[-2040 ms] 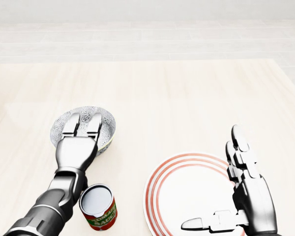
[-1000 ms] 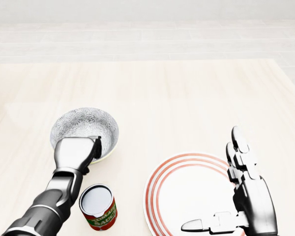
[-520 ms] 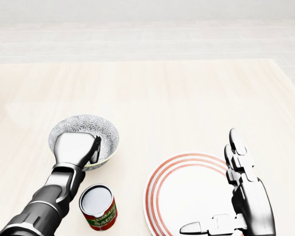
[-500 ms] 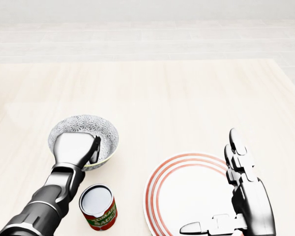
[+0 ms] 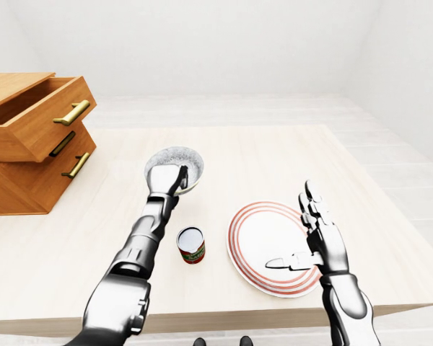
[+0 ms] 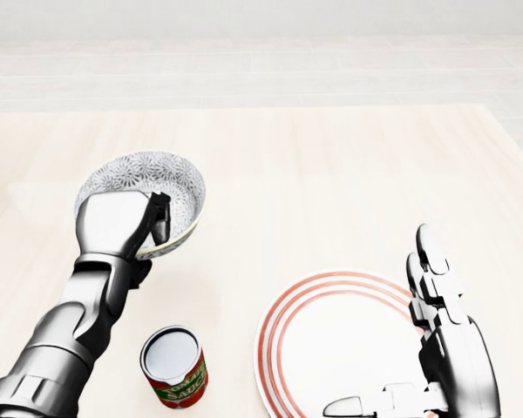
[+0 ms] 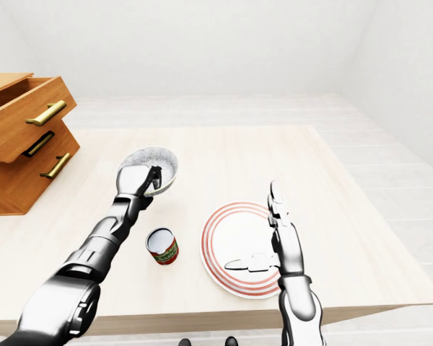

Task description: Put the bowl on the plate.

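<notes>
In the head view the patterned grey bowl (image 6: 157, 174) hangs tilted just above the table at the left. My left hand (image 6: 148, 228) is shut on its near rim, thumb inside and fingers beneath. The white plate with red rings (image 6: 314, 340) lies flat at the lower right of that view. Over the plate's right edge my right hand (image 6: 401, 348) stands open, fingers straight up and thumb pointing left, touching nothing I can see.
A red tomato sauce can (image 6: 174, 367) stands between my left forearm and the plate. At the table's left sits a wooden chest of drawers (image 5: 29, 144) with its top drawer pulled out. The table's near edge (image 5: 274, 311) runs just below the plate.
My left hand went from lying open in the bowl to shut on its rim, then raised it up and left in the view, tilted. My right hand barely shifted.
</notes>
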{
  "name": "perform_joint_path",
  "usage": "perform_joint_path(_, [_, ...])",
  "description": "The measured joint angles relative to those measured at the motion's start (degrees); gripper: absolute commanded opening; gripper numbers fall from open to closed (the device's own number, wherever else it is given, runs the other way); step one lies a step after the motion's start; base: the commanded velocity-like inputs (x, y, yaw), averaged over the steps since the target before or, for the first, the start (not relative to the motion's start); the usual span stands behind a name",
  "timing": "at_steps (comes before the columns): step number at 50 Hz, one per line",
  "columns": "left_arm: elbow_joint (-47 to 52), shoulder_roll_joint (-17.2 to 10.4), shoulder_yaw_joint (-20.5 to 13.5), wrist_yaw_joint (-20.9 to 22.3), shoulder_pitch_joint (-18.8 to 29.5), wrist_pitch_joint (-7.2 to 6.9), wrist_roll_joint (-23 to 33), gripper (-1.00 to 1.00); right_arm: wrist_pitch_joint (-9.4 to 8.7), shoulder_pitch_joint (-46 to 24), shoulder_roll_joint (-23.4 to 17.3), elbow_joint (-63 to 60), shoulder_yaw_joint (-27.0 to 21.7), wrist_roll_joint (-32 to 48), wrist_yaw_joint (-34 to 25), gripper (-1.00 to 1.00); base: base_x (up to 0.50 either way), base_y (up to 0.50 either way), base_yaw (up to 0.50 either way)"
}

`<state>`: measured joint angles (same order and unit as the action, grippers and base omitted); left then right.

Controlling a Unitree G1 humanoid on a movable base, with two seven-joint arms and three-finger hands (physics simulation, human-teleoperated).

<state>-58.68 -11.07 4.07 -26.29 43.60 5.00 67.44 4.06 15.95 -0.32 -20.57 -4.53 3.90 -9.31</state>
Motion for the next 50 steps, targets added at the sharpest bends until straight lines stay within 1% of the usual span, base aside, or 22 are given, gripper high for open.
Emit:
perform_joint_path(6, [12.3, 0.0, -0.9, 5.7, -4.3, -0.24, -0.9, -1.0, -0.29, 1.0, 0.2, -2.0, -0.2, -0.1, -0.2, 1.0, 0.0, 0.0, 0.0])
perform_joint_path(11, [20.5, 0.4, -1.3, 9.4, -7.4, -0.49, -0.9, -1.0, 0.03, 2.3, 0.5, -3.6, -0.1, 0.0, -0.5, 1.0, 0.0, 0.0, 0.0])
perform_joint_path(21, [36.4, 2.3, -1.3, 17.0, -14.2, -0.84, -0.1, -1.0, 0.58, 5.2, 1.1, -7.3, -0.3, -0.4, -1.1, 1.0, 0.0, 0.0, 0.0])
perform_joint_path(27, [41.9, 3.6, -0.8, 19.5, -16.7, -0.7, 0.6, -1.0, 0.92, 7.0, 1.5, -9.6, -0.5, -0.6, -1.7, 1.0, 0.0, 0.0, 0.0])
perform_joint_path(36, [47.8, 5.6, 0.1, 22.6, -19.2, -0.69, 1.7, -1.0, 0.94, 9.3, 2.2, -12.5, -1.4, -1.3, -2.7, 1.0, 0.0, 0.0, 0.0])
perform_joint_path(50, [56.5, 9.3, 3.1, 26.8, -23.3, -0.7, 4.2, -1.0, 0.94, 12.3, 3.7, -16.1, -3.4, -2.4, -4.9, 1.0, 0.0, 0.0, 0.0])
